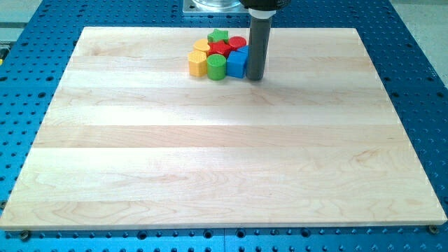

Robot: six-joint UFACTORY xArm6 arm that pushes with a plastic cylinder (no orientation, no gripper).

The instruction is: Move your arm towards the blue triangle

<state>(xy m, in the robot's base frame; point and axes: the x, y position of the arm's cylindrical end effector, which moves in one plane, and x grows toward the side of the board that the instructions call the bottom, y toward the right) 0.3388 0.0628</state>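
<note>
Several blocks sit packed together near the view's top centre of the wooden board. A blue block [237, 64] is at the cluster's right front; its exact shape is hard to make out. A green cylinder [215, 67] is to its left, then a yellow block [198, 64]. Behind them are a red star-like block [220, 48], a red cylinder [237, 43], an orange-yellow block [202, 46] and a green star [218, 36]. My tip [255, 77] stands right beside the blue block, on its right, seemingly touching it.
The wooden board [224, 161] lies on a blue perforated table [420, 70]. The arm's base [213, 5] shows at the view's top centre, just behind the cluster.
</note>
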